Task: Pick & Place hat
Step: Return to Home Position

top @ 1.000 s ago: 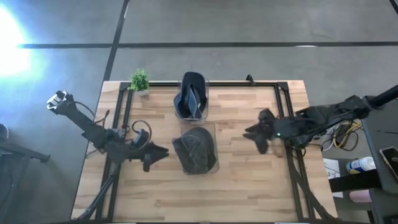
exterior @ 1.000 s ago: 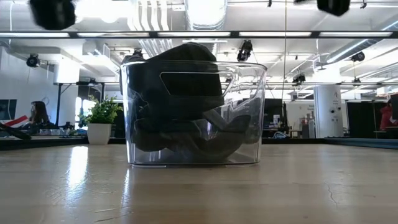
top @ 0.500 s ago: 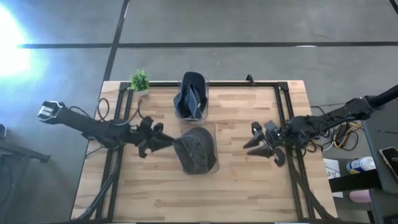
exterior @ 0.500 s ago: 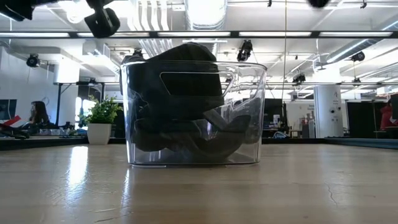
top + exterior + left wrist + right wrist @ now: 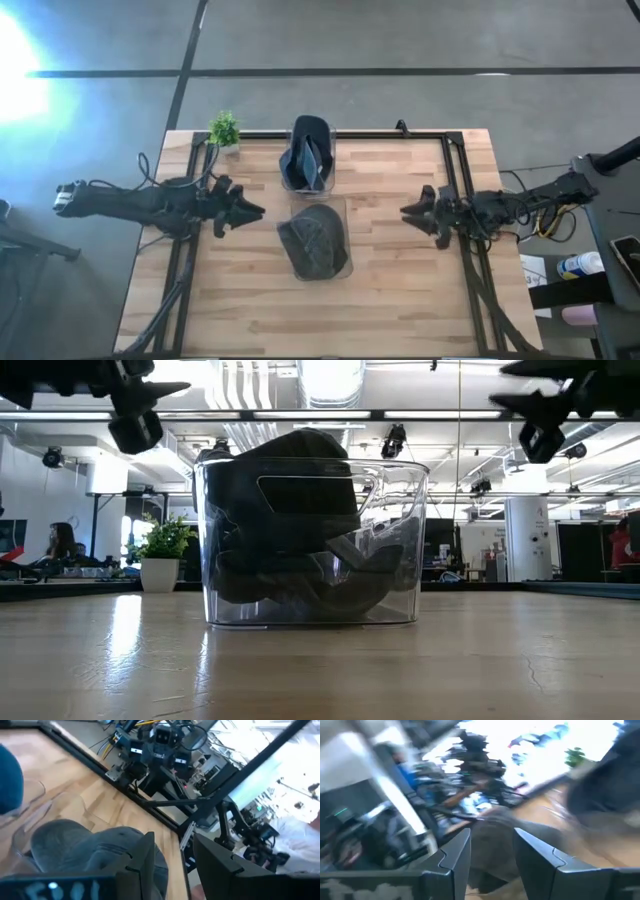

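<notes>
A dark grey hat [image 5: 315, 240] lies crumpled in a clear plastic bin [image 5: 343, 268] at the table's middle. In the low view its crown [image 5: 295, 445] rises above the bin's rim [image 5: 405, 465]. My left gripper [image 5: 252, 211] hovers open to the left of the bin, above the table, fingers pointing at the hat [image 5: 75, 840]. My right gripper [image 5: 408, 210] hovers open to the right of the bin, also pointing toward it. In the low view, the left gripper [image 5: 135, 415] and the right gripper [image 5: 535, 420] both hang high, clear of the bin.
A second clear bin [image 5: 290, 180] with a dark blue hat [image 5: 307, 150] stands just beyond the first, near the far edge. A small potted plant [image 5: 224, 128] sits at the far left corner. Bare wood [image 5: 300, 320] spreads along the near side.
My left gripper swung from the near left toward the far edge, reached close to the bin, then drew back a little to the left. My right gripper dipped toward the near edge and came back, turning level. Both now show lower in the low view. The hat and bins stayed put.
</notes>
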Robot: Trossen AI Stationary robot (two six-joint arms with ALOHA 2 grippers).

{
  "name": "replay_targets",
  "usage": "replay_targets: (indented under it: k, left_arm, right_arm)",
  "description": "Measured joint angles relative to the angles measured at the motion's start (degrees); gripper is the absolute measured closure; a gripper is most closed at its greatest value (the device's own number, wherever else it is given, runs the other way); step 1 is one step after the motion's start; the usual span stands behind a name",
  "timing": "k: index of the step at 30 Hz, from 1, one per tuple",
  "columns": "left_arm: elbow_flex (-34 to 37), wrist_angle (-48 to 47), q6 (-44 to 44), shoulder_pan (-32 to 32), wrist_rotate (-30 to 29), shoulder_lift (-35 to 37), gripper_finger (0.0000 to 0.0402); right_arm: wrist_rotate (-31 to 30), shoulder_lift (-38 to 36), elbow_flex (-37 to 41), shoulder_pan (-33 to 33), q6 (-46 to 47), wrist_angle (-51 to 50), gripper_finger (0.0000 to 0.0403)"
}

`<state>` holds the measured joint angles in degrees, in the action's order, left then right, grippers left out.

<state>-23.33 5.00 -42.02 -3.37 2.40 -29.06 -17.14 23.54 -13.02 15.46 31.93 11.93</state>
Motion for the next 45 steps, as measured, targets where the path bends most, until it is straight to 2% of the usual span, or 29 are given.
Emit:
replay_targets:
  k: [3, 8, 13, 20, 31, 35, 41, 43, 45]
  left_arm:
    - [0.15, -1.24, 3.2, 1.31, 1.61, 2.86, 0.0274]
    - [0.23, -6.8, 5.13, 4.47, 2.96, 7.04, 0.0274]
    - [1.18, -11.32, 5.86, 7.3, 4.16, 10.22, 0.0274]
    - [7.35, -7.27, 6.65, 8.26, 4.36, 14.53, 0.0274]
    - [15.59, 3.14, 16.18, 8.62, 3.33, 19.15, 0.0274]
    - [16.87, 3.01, 19.49, 8.67, -1.11, 20.17, 0.0274]
    - [17.09, -0.01, 19.66, 8.67, -9.19, 20.43, 0.0274]
    - [17.05, -1.26, 19.98, 8.67, -10.01, 20.61, 0.0274]
    - [17.11, -2.71, 24.42, 8.67, -9.64, 20.76, 0.0274]
  right_arm:
    - [5.14, -1.77, 4.18, -0.13, -4.73, 7.07, 0.0264]
    - [6.2, -4.53, 11.52, -0.17, -6.35, 15.62, 0.0271]
    - [5.19, -6.53, 12.42, -0.32, -7.42, 14.0, 0.0267]
    - [5.05, -6.89, 12.51, -0.26, -7.52, 12.01, 0.0271]
    - [5.07, -6.91, 12.51, -0.26, -7.52, 11.88, 0.0272]
    - [5.09, -6.91, 12.51, -0.26, -7.52, 11.9, 0.0271]
    - [5.09, -6.89, 12.51, -0.26, -7.5, 11.9, 0.0277]
    - [5.09, -6.89, 12.51, -0.26, -7.5, 11.89, 0.0278]
    - [5.1, -6.87, 12.51, -0.26, -7.5, 11.91, 0.0277]
